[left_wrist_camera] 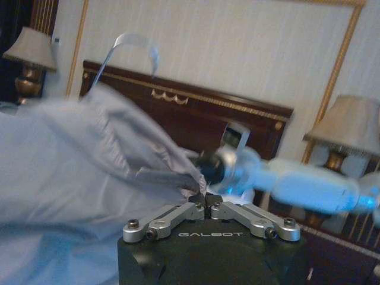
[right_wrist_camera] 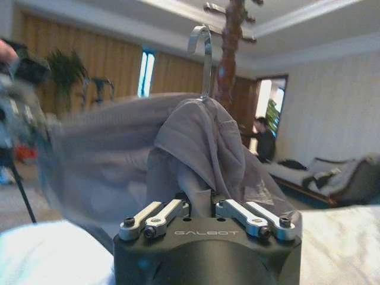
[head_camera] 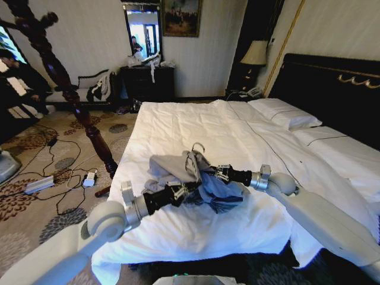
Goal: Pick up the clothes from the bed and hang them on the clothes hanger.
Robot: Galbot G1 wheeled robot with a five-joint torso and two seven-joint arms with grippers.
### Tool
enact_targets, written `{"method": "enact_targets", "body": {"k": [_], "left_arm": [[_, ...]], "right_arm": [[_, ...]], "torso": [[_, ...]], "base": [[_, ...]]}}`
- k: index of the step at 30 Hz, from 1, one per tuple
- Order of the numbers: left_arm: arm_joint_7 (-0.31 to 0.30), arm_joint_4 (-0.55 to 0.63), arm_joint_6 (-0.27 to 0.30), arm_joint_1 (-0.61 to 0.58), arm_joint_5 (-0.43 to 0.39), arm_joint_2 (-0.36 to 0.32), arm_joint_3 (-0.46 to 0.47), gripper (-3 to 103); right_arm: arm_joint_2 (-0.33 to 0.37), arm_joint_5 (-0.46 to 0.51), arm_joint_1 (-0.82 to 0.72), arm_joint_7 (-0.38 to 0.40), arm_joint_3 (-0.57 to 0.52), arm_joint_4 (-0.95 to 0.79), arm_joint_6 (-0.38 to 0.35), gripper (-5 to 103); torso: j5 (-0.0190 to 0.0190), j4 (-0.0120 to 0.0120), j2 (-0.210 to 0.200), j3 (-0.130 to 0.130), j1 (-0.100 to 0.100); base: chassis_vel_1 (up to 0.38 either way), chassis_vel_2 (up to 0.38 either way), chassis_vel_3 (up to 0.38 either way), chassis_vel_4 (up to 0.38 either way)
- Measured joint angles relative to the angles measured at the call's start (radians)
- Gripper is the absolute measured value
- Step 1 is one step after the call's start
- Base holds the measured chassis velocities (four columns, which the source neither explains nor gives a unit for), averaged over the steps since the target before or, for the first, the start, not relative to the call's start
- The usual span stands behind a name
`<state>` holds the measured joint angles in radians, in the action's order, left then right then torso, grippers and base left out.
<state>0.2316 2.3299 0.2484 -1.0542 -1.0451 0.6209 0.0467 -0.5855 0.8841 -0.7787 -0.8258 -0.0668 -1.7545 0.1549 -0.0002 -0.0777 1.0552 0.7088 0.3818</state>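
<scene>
Both my grippers, left (head_camera: 185,191) and right (head_camera: 217,173), pinch the thin grey-blue shirt (head_camera: 190,178) over the slim black hanger's silvery hook (head_camera: 198,146); dressing under way, next spread shoulders.

Coat stand (head_camera: 71,95) left of bed (head_camera: 190,127)

grey-blue shirt (head_camera: 190,175) bunched around hanger (head_camera: 198,148) on bed (head_camera: 196,127).

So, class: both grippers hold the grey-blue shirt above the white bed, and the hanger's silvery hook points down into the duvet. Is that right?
Not quite. The hook points up, above the shirt, as the right wrist view shows. The rest holds: left gripper and right gripper both hold it over the bed.
</scene>
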Motion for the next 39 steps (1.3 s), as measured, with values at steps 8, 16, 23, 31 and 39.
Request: {"method": "enact_targets", "body": {"k": [8,16,23,31,39], "left_arm": [[-0.011,0.019,-0.014,-0.064,0.085,-0.027,0.063,19],[0.058,-0.002,-0.061,-0.185,0.321,-0.104,0.122,51],[0.123,0.018,-0.136,-0.202,0.289,-0.096,0.152,67],[0.176,0.051,-0.201,-0.026,-0.001,-0.103,0.320,99],[0.211,-0.068,-0.195,0.020,-0.018,-0.185,0.412,100]], "right_arm": [[0.003,0.113,0.015,-0.030,-0.017,-0.039,0.040,13],[-0.015,0.194,0.025,-0.008,-0.041,-0.052,0.073,13],[-0.019,0.257,0.001,0.052,-0.052,-0.057,0.077,13],[-0.009,0.221,-0.018,0.073,-0.043,-0.041,0.085,13],[-0.023,0.054,-0.049,-0.059,-0.024,-0.002,0.122,13]], "torso": [[0.0000,-0.0002,0.000,0.000,0.000],[0.0001,0.0001,0.000,0.000,0.000],[0.0001,-0.0002,0.000,0.000,0.000],[0.0003,-0.0007,0.000,0.000,0.000],[0.0001,-0.0002,0.000,0.000,0.000]], "base": [[0.000,0.000,0.000,0.000],[0.000,0.000,0.000,0.000],[0.000,0.000,0.000,0.000],[0.000,0.000,0.000,0.000],[0.000,0.000,0.000,0.000]]}}
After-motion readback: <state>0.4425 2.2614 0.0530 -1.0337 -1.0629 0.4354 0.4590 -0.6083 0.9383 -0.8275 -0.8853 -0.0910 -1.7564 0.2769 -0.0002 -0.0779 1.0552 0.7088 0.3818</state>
